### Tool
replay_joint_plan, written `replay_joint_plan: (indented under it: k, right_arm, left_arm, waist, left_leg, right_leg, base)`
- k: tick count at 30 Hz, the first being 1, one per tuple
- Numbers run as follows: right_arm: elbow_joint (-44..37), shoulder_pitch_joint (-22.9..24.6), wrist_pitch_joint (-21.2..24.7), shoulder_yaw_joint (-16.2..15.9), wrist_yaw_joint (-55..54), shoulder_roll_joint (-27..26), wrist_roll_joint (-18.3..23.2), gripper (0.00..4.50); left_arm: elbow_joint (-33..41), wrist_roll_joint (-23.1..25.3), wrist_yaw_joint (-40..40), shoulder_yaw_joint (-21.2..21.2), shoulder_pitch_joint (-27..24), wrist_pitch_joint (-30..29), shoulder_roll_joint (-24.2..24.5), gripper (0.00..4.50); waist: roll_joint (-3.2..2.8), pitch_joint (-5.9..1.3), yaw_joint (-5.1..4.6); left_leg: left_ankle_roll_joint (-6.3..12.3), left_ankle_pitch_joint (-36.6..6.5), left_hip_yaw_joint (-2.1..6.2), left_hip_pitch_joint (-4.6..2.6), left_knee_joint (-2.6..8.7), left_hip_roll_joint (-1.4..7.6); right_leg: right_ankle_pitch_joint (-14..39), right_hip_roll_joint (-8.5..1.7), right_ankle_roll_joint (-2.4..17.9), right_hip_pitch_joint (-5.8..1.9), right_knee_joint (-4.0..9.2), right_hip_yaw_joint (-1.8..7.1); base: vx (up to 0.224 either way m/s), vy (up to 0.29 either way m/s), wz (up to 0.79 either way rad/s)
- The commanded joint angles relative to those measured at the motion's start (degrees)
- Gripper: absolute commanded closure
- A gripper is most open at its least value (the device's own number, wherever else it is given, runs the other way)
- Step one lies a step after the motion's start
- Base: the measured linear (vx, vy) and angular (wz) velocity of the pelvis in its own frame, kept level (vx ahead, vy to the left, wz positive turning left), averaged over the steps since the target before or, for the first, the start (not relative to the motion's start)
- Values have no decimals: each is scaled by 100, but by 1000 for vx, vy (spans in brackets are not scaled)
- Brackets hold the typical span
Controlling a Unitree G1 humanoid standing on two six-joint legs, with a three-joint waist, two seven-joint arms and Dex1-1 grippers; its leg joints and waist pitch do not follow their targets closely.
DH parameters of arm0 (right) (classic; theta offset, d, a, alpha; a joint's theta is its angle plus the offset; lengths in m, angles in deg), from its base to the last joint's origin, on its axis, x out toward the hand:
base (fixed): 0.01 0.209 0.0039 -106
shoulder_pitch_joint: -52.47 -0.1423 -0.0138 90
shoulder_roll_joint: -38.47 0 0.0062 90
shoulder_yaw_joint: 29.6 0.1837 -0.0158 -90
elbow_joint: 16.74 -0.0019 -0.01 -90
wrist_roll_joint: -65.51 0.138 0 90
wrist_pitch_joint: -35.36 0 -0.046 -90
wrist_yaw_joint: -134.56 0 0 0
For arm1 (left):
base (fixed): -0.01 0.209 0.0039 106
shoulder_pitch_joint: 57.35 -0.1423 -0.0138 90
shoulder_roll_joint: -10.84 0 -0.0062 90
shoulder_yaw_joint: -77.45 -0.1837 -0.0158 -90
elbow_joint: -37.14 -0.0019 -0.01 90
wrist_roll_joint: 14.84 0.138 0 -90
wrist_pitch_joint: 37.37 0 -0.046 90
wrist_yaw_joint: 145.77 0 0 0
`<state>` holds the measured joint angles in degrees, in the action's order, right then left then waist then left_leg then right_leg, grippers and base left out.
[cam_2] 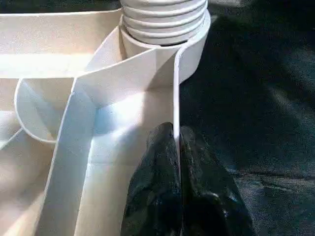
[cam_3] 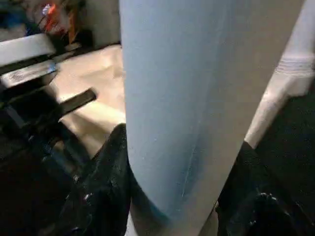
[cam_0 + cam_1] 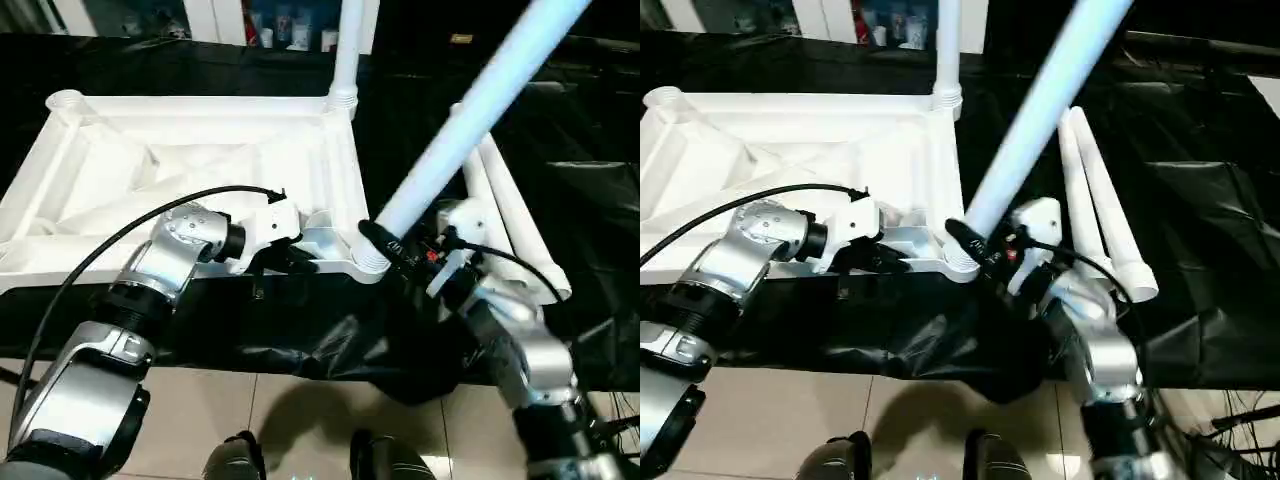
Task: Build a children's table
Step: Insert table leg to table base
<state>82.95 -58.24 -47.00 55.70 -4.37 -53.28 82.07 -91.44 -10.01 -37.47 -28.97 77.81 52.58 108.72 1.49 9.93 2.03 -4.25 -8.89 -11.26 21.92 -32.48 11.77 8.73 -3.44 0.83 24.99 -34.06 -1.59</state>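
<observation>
The tabletop (image 3: 200,160) and legs (image 3: 470,110) are smooth, slightly glossy white plastic, lying on wrinkled, shiny black sheeting (image 3: 320,350); the forearms (image 3: 150,270) are brushed silver metal.

Probably a lab or test room, black sheeting (image 3: 300,330) over a bench, tiled floor (image 3: 300,420), blurred shelved bottles (image 3: 290,25) behind

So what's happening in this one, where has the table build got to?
The tabletop lies underside up on the black-covered bench. The left gripper is shut on its near rim, steadying it. The right gripper holds a leg tilted, its lower end at the near right corner socket. One leg already stands in the far right corner, and two spare legs lie to the right.
</observation>
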Motion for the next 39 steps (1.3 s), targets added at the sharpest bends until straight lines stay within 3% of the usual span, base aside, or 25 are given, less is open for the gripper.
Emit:
replay_joint_plan:
  k: [1, 8, 12, 13, 17, 23, 29, 35, 39]
  right_arm:
    - [555, 286, 554, -467, 323, 97, -322, 264]
    - [758, -14, 814, -808, 1123, 481, -279, 264]
    - [882, -111, 826, -849, 1521, 595, -214, 264]
    - [904, -123, 844, -846, 1600, 611, -184, 264]
    - [1056, -190, 866, -858, 2162, 733, -29, 264]
    - [1287, -253, 501, -953, 2459, 817, -175, 264]
    - [1536, -260, 89, -909, 2263, 703, -390, 264]
    - [1515, -89, -58, -880, 2253, 641, -403, 264]
    - [1485, 15, -102, -865, 2274, 636, -380, 264]
  left_arm:
    - [-77, 73, 58, -75, -72, -20, 19, 450]
    - [29, -17, -186, -105, -124, 34, 51, 450]
    - [73, -74, -281, -101, -121, 40, 62, 450]
    - [95, -113, -353, -100, -129, 49, 67, 450]
    - [390, -408, -938, -126, -256, -60, 136, 450]
    - [412, -283, -985, -228, -279, 81, 188, 450]
    - [169, -24, -512, -186, -183, 203, 147, 450]
    - [118, 19, -259, -141, -185, 112, 162, 450]
    - [161, -36, -299, -126, -218, 90, 174, 450]
  waist:
    - [-27, -423, 1]
    - [12, -493, -7]
    - [10, -514, -3]
    - [31, -523, -1]
    - [22, -518, 7]
    - [14, -492, 5]
    - [25, -502, 9]
    - [37, -473, 7]
    - [37, -484, 11]
  left_leg:
    - [175, -1473, 58, -105, 383, 97]
    - [295, -1216, 45, -98, 355, 104]
    - [371, -1095, 33, -94, 340, 104]
    - [402, -1059, 33, -92, 337, 104]
    - [462, -1076, 30, -99, 340, 125]
    - [312, -1426, 34, -132, 367, 145]
    - [256, -1467, 41, -128, 378, 141]
    - [101, -2039, 84, -158, 429, 143]
    - [115, -1993, 92, -145, 437, 151]
  right_leg:
    - [2023, -376, 1097, -277, 457, 231]
    - [1294, -351, 1308, -321, 383, 227]
    - [962, -349, 1412, -332, 353, 230]
    - [914, -354, 1440, -347, 343, 227]
    - [927, -361, 1492, -345, 345, 222]
    - [1596, -376, 1393, -292, 415, 220]
    - [1649, -374, 1329, -287, 425, 216]
    - [2746, -390, 994, -228, 545, 211]
    - [2743, -397, 939, -225, 552, 221]
  base:
    - [0, 0, 0]
    - [0, 0, 0]
    - [0, 0, 0]
    - [0, 0, 0]
    - [0, 0, 0]
    - [0, 0, 0]
    - [0, 0, 0]
    - [0, 0, 0]
    - [0, 0, 0]
